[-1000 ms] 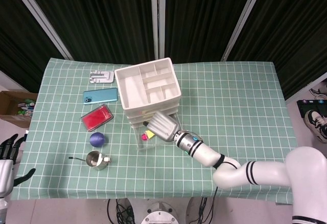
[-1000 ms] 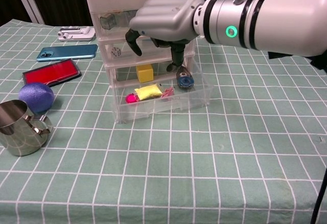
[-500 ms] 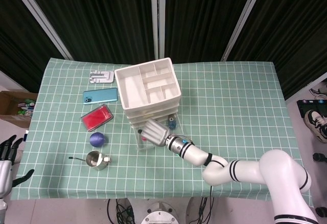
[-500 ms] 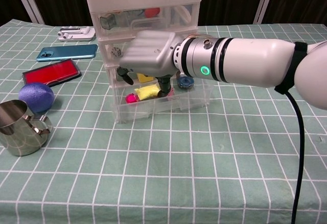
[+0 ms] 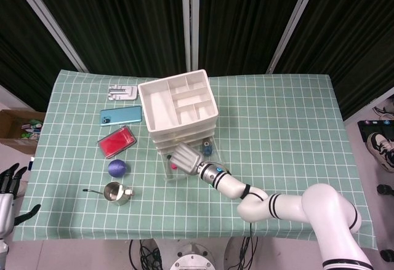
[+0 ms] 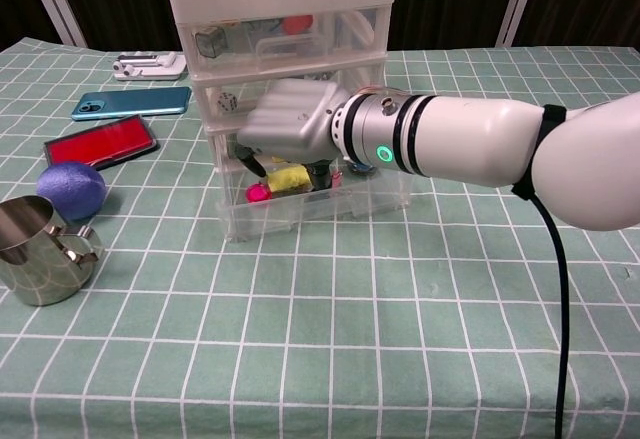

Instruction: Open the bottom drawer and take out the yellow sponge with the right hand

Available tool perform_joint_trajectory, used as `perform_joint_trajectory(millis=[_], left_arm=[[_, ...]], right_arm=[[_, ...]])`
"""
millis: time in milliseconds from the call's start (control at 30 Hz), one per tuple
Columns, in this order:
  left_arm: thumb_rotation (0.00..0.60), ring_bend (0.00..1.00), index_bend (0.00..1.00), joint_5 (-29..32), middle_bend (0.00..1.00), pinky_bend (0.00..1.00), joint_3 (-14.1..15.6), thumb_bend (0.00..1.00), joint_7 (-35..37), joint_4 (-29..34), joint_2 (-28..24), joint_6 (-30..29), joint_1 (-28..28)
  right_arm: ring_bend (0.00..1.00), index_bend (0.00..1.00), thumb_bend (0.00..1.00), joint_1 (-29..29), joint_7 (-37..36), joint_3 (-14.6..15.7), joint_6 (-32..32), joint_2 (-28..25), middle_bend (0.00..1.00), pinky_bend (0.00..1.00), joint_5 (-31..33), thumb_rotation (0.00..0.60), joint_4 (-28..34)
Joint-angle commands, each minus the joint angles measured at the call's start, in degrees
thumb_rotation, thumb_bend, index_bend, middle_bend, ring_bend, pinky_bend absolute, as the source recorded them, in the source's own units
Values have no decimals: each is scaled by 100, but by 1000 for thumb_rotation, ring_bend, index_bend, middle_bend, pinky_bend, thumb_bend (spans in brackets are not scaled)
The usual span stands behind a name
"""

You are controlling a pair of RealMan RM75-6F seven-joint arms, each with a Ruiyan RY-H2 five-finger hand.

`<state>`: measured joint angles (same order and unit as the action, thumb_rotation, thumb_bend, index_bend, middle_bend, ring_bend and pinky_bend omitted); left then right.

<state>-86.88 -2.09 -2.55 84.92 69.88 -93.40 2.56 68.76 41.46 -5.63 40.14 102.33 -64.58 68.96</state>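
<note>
1. The bottom drawer [image 6: 318,199] is already pulled open, so we're at the grab-the-sponge step.
2. The right hand [image 6: 293,131] is down inside the drawer, fingers reaching around the yellow sponge [image 6: 288,177]. Honestly can't tell if it's got a grip; the palm blocks the view.
3. The sponge sits in the middle of the drawer, with a pink thing [image 6: 257,193] just beside it.
4. Next move, I'd guess: close on the sponge alone, then lift straight up and clear of the drawer front.
5. The left hand [image 5: 7,187] hangs off the table edge, fingers apart, holding nothing.
</note>
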Motion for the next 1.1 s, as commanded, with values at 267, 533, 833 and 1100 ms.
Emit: perform_joint_trajectory(millis=[267,533,833,1100], left_arm=[[600,107,137,-7,80,189,-10,0,85,-87,32,-15,1],[600,107,137,-36,80,190,-4,0,182,-137,44,-42,12],[600,107,137,-86,80,189,1,0,203,-128,13,-111,33],[600,107,137,-168,80,190,24,0,136,-64,-6,-167,44]], right_arm=[[931,493,192,11,90,-22,-1,151,945,1000,114,600,-194],[946,663,329,-91,82,-6,260,139,948,1000,-71,600,-144],[952,680,333,-489,-146,-66,1096,-600,951,1000,-587,600,1086],[952,676,333,-1399,-431,613,2122,-1875,951,1000,-1542,600,2799]])
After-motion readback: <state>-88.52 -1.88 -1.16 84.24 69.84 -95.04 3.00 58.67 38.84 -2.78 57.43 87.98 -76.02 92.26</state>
